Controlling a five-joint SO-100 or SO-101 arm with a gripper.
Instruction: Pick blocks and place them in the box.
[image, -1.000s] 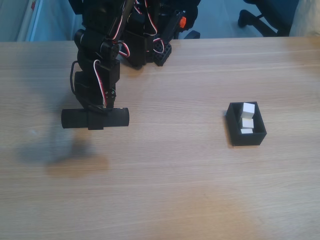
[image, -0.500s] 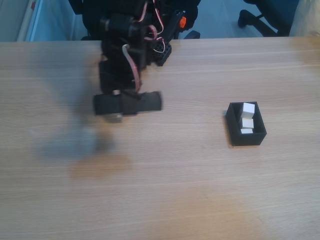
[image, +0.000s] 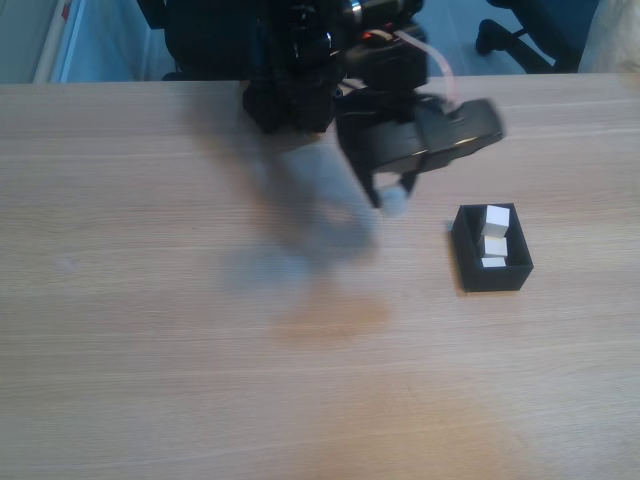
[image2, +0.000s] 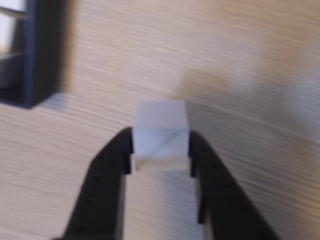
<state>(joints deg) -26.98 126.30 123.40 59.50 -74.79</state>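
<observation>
our gripper (image2: 161, 150) is closed on one pale wooden cube (image2: 161, 135), plain and with no writing, held between the two matte black fingers (image2: 107, 175) above the wood-grain table (image2: 240, 60). in the fixed view we see the black thin-walled box (image: 491, 275) just right of the blurred gripper (image: 392, 200), with three blocks (image: 496, 219) inside.

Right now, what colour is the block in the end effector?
Pale whitish cream, plain; the block shows best in the wrist view.
</observation>
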